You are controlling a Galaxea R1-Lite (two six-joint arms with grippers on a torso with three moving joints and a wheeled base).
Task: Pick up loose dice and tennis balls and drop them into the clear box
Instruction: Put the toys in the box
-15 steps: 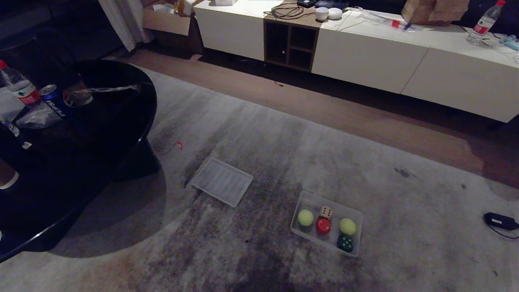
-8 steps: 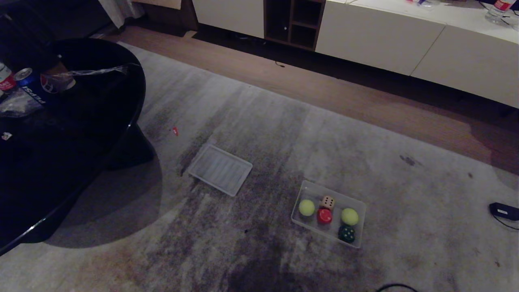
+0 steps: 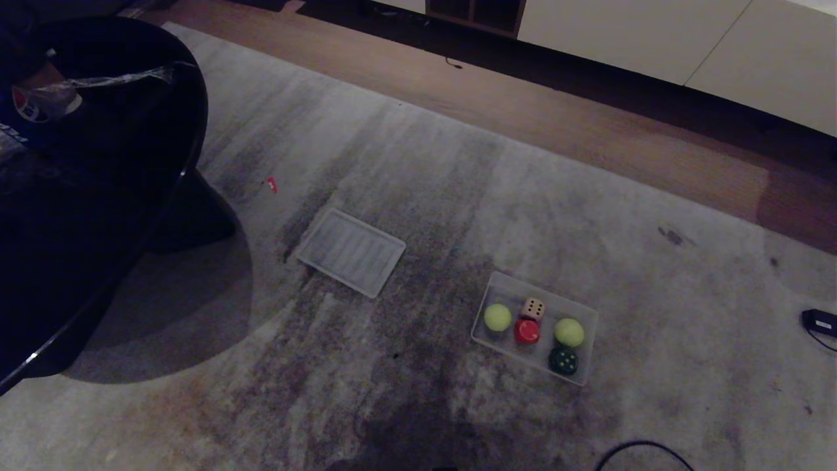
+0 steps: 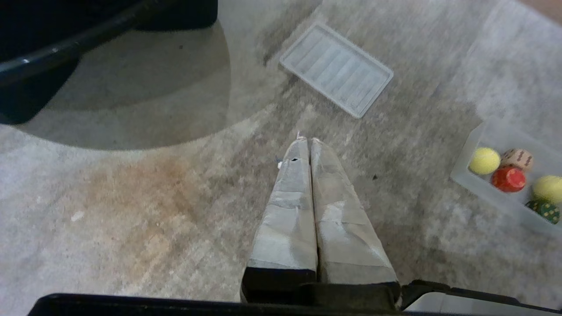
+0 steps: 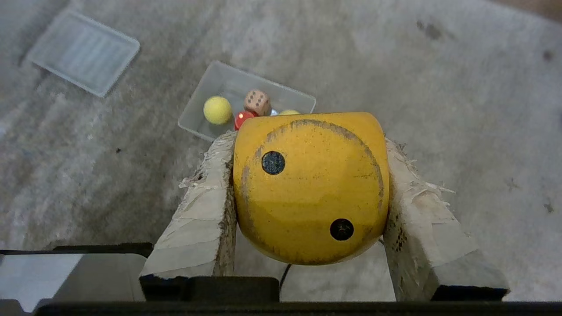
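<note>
My right gripper (image 5: 308, 139) is shut on the yellow die (image 5: 309, 188), which it holds above the carpet, short of the clear box (image 5: 210, 83). In the head view the clear box (image 3: 507, 282) lies on the carpet with two tennis balls (image 3: 497, 317) (image 3: 569, 332), a tan die (image 3: 533, 308), a red die (image 3: 526, 331) and a dark green die (image 3: 563, 360) inside it. My left gripper (image 4: 307, 139) is shut and empty, over bare carpet left of the box (image 4: 487, 131). Neither arm shows in the head view.
The box's flat ribbed lid (image 3: 351, 252) lies on the carpet to the left of the box. A black round table (image 3: 98, 196) fills the left side. A small black device (image 3: 820, 320) and a cable (image 3: 641, 448) lie at the right and near edges. White cabinets (image 3: 654, 39) stand at the back.
The head camera has tipped downward, so the whole scene has slid up the picture and the cabinet top has left view. The box, its contents and the lid have stayed where they were.
</note>
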